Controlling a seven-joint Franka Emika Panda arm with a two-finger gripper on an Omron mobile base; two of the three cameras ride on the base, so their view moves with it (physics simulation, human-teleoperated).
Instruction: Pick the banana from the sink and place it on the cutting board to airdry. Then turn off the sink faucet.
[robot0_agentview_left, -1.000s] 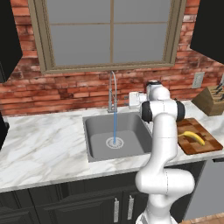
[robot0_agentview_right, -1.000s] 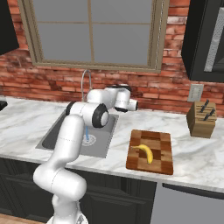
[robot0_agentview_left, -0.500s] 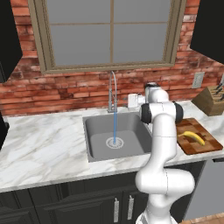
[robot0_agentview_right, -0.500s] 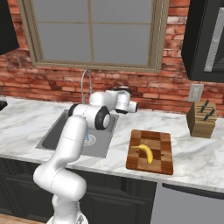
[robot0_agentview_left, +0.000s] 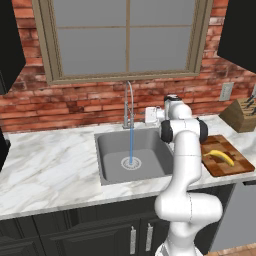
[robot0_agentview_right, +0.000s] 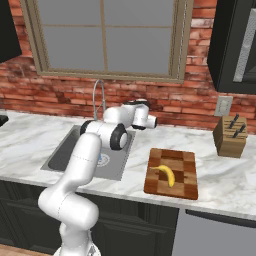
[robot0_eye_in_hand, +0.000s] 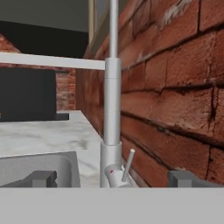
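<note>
You are looking across a white marble counter (robot0_agentview_left: 50, 170) that is running under a red brick wall (robot0_agentview_left: 75, 102) and a wide tan-framed window (robot0_agentview_left: 127, 37), with dark cabinets (robot0_agentview_left: 75, 235) sitting below it. Toward the left of the counter the sink (robot0_agentview_left: 112, 145) is lying sunk in the marble, and a thin blue stream is falling from the sink faucet (robot0_agentview_left: 129, 102) onto the drain, so the water is running. Just right of the faucet your gripper (robot0_agentview_left: 149, 116) is hanging level above the basin's back corner, pointing at the faucet; in the hand view its two dark fingertips (robot0_eye_in_hand: 41, 178) are standing wide apart on either side of the faucet's base and small side lever, touching neither and gripping nothing. Further right the cutting board (robot0_agentview_left: 227, 155) is lying flat on the counter, and the banana (robot0_agentview_left: 221, 156) is resting on top of it. At the far right a tan knife block (robot0_agentview_left: 241, 115) is standing against the wall, below a wall outlet (robot0_agentview_left: 226, 91).
</note>
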